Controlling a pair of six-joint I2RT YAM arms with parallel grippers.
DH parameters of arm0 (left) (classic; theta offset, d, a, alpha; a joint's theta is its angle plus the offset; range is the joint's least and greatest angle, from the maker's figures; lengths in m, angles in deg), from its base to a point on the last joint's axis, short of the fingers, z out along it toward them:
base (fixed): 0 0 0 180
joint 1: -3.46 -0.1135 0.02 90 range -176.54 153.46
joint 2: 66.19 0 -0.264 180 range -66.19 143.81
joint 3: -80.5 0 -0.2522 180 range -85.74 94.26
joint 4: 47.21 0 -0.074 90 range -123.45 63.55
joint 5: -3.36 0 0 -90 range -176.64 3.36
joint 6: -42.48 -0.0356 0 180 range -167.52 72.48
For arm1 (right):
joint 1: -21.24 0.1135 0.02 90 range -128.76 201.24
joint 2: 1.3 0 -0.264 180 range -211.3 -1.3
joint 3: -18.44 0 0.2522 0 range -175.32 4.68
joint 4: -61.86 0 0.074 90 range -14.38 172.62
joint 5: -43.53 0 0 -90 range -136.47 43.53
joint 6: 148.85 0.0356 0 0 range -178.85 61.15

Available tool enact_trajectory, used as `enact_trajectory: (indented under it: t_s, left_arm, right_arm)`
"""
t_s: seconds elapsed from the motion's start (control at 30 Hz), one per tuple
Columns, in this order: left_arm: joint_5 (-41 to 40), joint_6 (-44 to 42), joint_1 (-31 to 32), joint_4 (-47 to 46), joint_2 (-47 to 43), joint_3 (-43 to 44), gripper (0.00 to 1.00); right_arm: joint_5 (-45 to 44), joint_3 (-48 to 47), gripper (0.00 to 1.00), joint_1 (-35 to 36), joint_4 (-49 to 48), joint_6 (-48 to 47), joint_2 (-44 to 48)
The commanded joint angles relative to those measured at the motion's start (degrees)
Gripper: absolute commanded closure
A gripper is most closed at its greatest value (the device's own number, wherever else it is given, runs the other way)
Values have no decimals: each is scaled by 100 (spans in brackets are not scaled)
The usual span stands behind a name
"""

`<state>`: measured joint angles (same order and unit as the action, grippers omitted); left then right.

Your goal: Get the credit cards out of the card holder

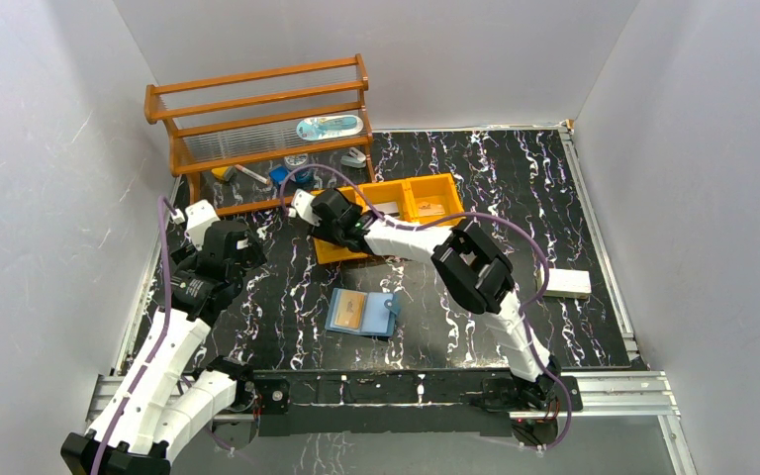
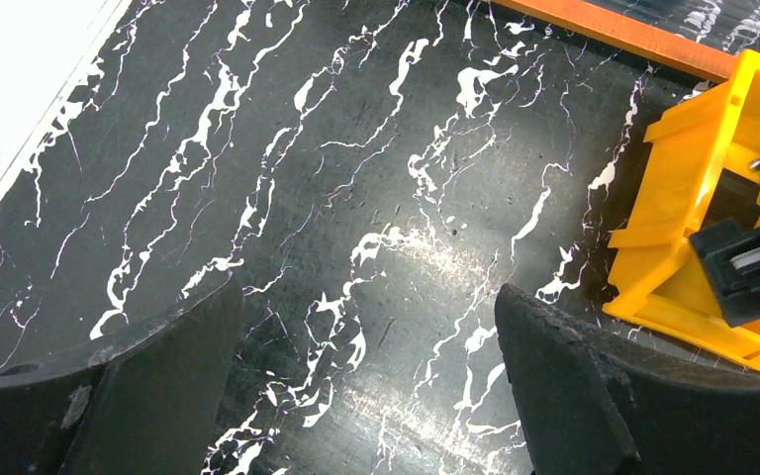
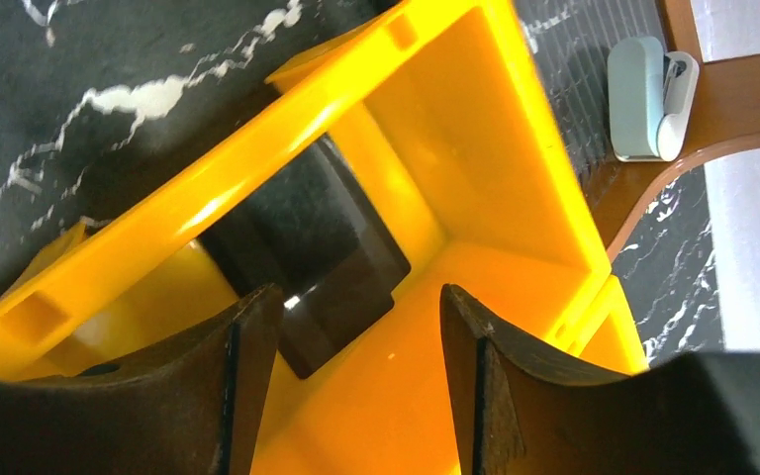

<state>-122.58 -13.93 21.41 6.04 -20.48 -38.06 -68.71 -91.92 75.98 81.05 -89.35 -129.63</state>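
The light blue card holder (image 1: pixel 377 315) lies open on the table in front of the arms, with a tan-gold card (image 1: pixel 348 310) in its left half. My right gripper (image 1: pixel 340 234) is open and empty over the left compartment of the orange tray (image 1: pixel 447 185). In the right wrist view the open fingers (image 3: pixel 356 297) stand just above a dark grey-black card (image 3: pixel 307 242) that leans in that compartment (image 3: pixel 475 129). A pale card (image 1: pixel 387 208) lies in the middle compartment and a tan one (image 1: pixel 430 209) in the right. My left gripper (image 1: pixel 234 244) is open and empty above bare table (image 2: pixel 368 292).
A wooden rack (image 1: pixel 257 107) with small items stands at the back left. A white box (image 1: pixel 565 284) lies at the right. A white clip (image 3: pixel 648 99) lies beyond the tray. In the left wrist view the tray (image 2: pixel 688 188) is at the right.
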Motion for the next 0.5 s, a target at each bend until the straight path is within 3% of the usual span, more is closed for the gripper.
enact_trajectory:
  t_s: [0.0,0.13,0.27,0.37,0.47]
  left_arm:
    - [-69,-43,-11,-27,-27,131,2]
    - [-33,-47,-11,-46,-21,119,2]
    - [-3,-70,-11,-70,-14,111,2]
    - [38,-83,-11,-89,-2,107,2]
    - [95,-102,-11,-108,6,107,2]
  right_arm:
    - [57,-599,32,-205,-19,1276,-1]
    - [1031,-847,42,-425,597,2667,297]
    - [1941,-879,61,-578,1025,3979,414]
    - [2151,-929,75,-590,1364,4769,357]
    - [2318,-951,82,-556,1565,5125,261]
